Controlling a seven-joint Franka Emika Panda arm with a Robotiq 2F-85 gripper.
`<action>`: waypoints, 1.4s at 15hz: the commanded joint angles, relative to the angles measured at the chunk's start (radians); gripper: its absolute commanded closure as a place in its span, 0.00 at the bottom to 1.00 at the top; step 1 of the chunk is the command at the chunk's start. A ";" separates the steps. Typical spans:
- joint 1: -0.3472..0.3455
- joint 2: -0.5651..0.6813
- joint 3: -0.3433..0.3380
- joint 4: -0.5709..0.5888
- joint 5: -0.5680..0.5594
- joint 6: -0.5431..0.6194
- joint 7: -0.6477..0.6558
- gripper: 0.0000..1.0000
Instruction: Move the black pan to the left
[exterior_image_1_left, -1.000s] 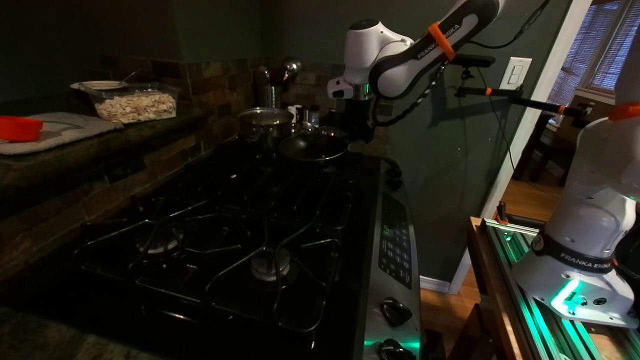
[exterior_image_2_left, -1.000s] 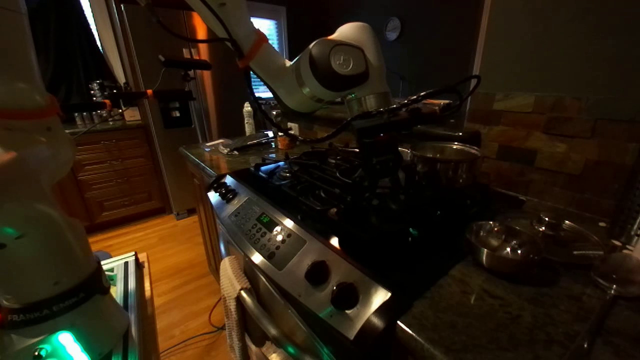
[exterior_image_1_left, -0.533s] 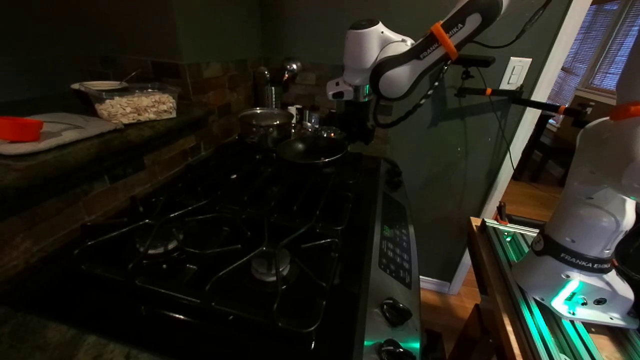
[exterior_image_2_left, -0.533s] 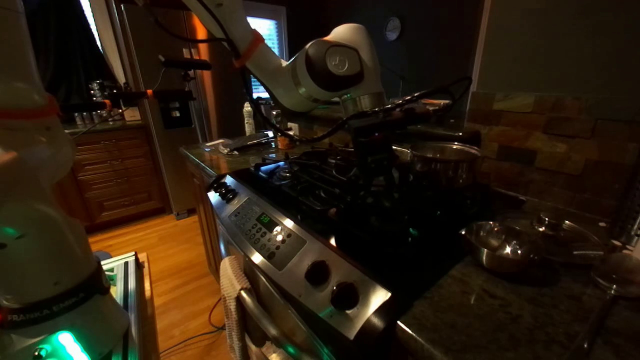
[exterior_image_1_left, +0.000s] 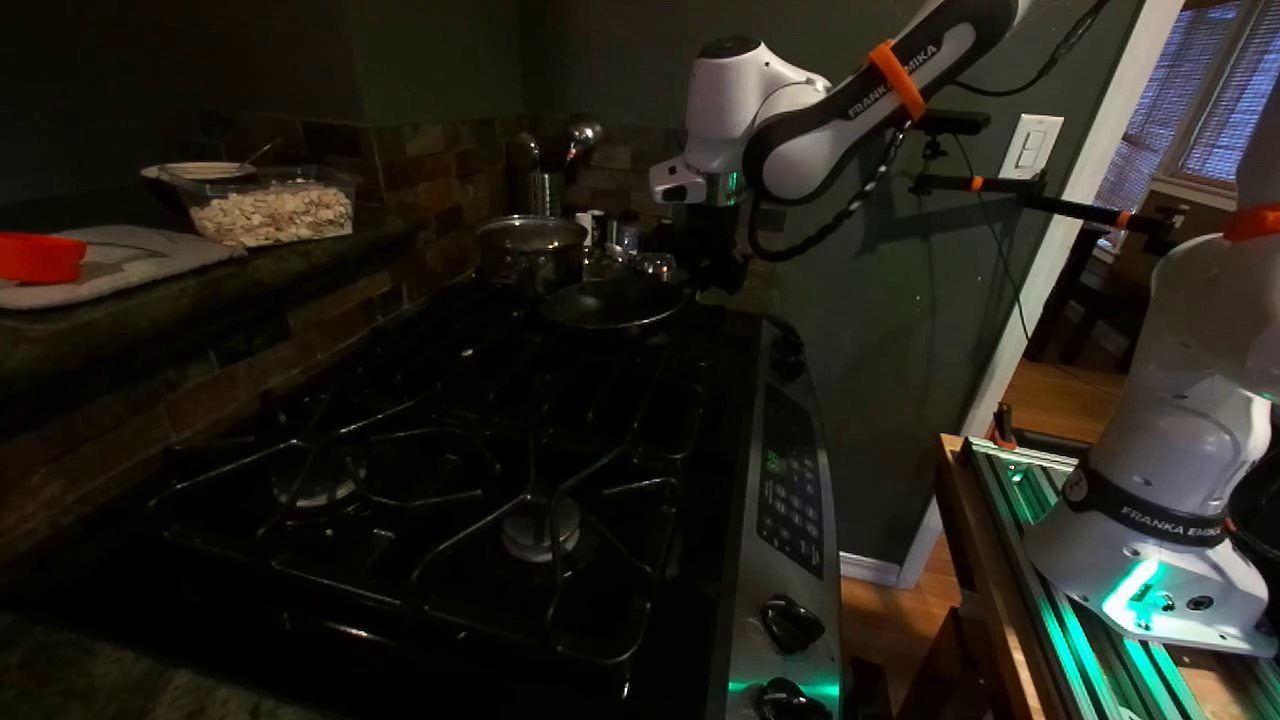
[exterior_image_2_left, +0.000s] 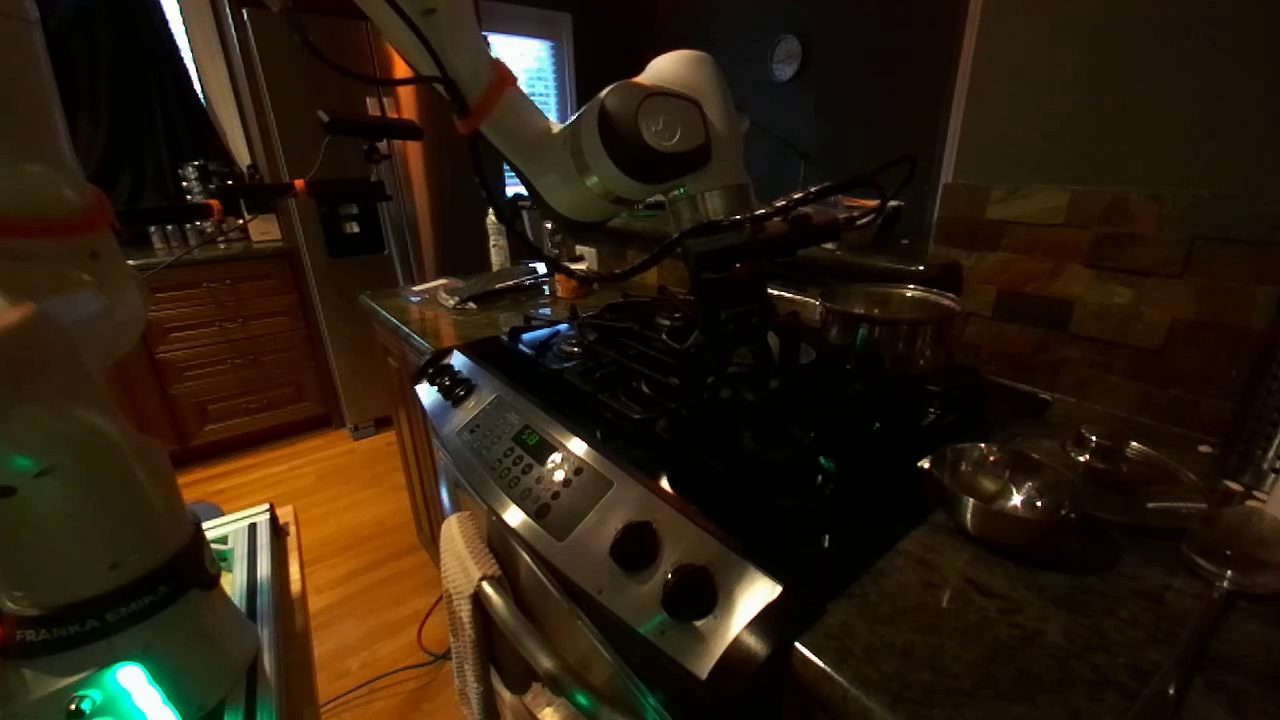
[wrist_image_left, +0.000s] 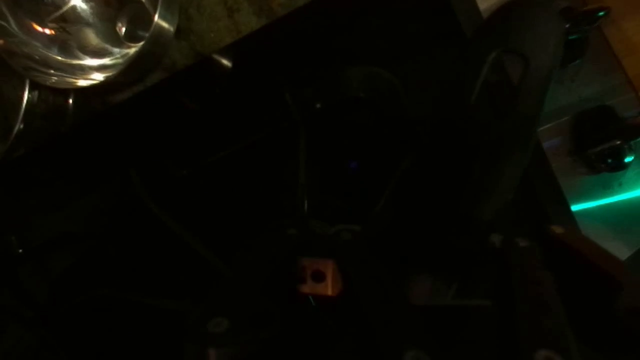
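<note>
The black pan (exterior_image_1_left: 612, 304) sits at the far end of the stove in an exterior view, with a faintly shiny rim. My gripper (exterior_image_1_left: 720, 284) is low at the pan's right edge, at the handle side. In an exterior view the dark gripper (exterior_image_2_left: 750, 350) stands over the stove and mostly hides the pan. In the wrist view a long dark bar with an opening near its end, which looks like the pan's handle (wrist_image_left: 520, 120), runs down toward the jaws (wrist_image_left: 397, 261). The jaws are too dark to tell whether they are closed on it.
A steel pot (exterior_image_1_left: 530, 255) stands close behind the pan, and shows in both exterior views (exterior_image_2_left: 890, 330). Black grates (exterior_image_1_left: 440, 500) cover the stove. A steel bowl (exterior_image_2_left: 1000, 495) and a glass lid (exterior_image_2_left: 1130, 480) lie on the counter. Knobs line the front panel (exterior_image_2_left: 540, 470).
My gripper and the pan have shifted together a short way along the stove, away from the counter with the steel bowl. The pan has moved slightly across the steel pot's front.
</note>
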 joint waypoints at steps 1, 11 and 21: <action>0.007 -0.029 0.001 -0.038 0.015 0.028 -0.025 0.98; 0.010 -0.023 0.001 -0.026 0.016 -0.002 0.001 0.20; 0.026 -0.002 0.022 0.005 0.166 -0.074 0.009 0.14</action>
